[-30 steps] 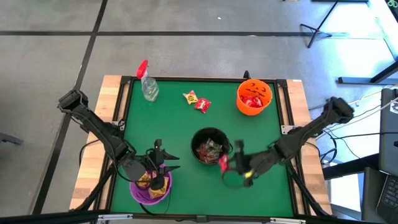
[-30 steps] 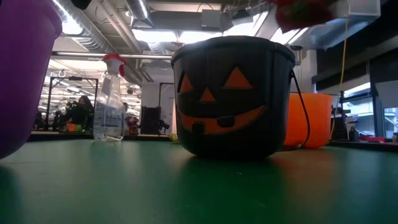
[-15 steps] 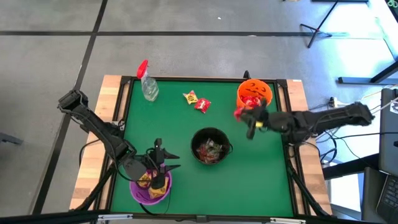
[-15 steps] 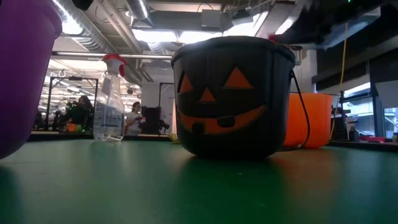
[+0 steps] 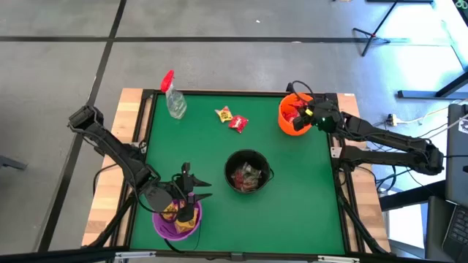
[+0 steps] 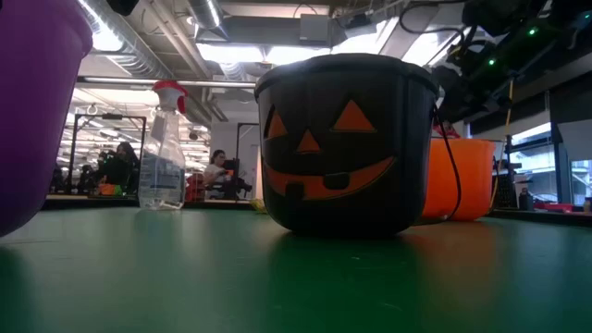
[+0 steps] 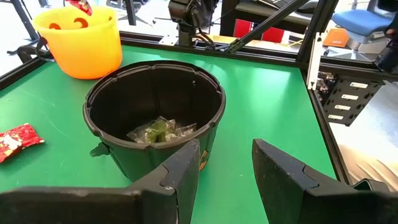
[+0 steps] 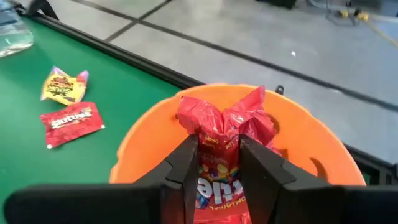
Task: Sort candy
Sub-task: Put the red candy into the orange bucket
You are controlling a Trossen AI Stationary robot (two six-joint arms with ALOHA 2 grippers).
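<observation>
My right gripper (image 5: 302, 115) is shut on a red candy packet (image 8: 221, 121) over the orange bowl (image 5: 298, 126) at the table's far right corner; red packets lie in that bowl. My left gripper (image 7: 227, 165) is open and hovers over the purple bowl (image 5: 175, 223) near the table's front left, which holds yellow packets. The black pumpkin bucket (image 5: 247, 172) stands mid-table with a few packets at its bottom (image 7: 160, 130). One yellow packet (image 5: 224, 114) and one red packet (image 5: 238, 123) lie flat on the green mat. My right gripper pinches the red packet's middle (image 8: 219, 144) between its two fingers, coming slanting down from the table's right side. The packet's crumpled end (image 8: 217, 112) sticks out past the fingertips. It is held over the orange bowl's opening (image 8: 298, 143).
A clear spray bottle with a red top (image 5: 174, 98) stands at the far left of the mat. A raised black rim (image 5: 219, 93) frames the table. Bare green mat (image 5: 197, 146) lies between the bottle, the bucket and the loose packets. People sit far behind the table (image 6: 217, 166).
My right gripper has travelled from beside the black bucket, near the table's front, toward the far right corner, carrying the red packet, and now stands over the orange bowl. The left arm has kept still.
</observation>
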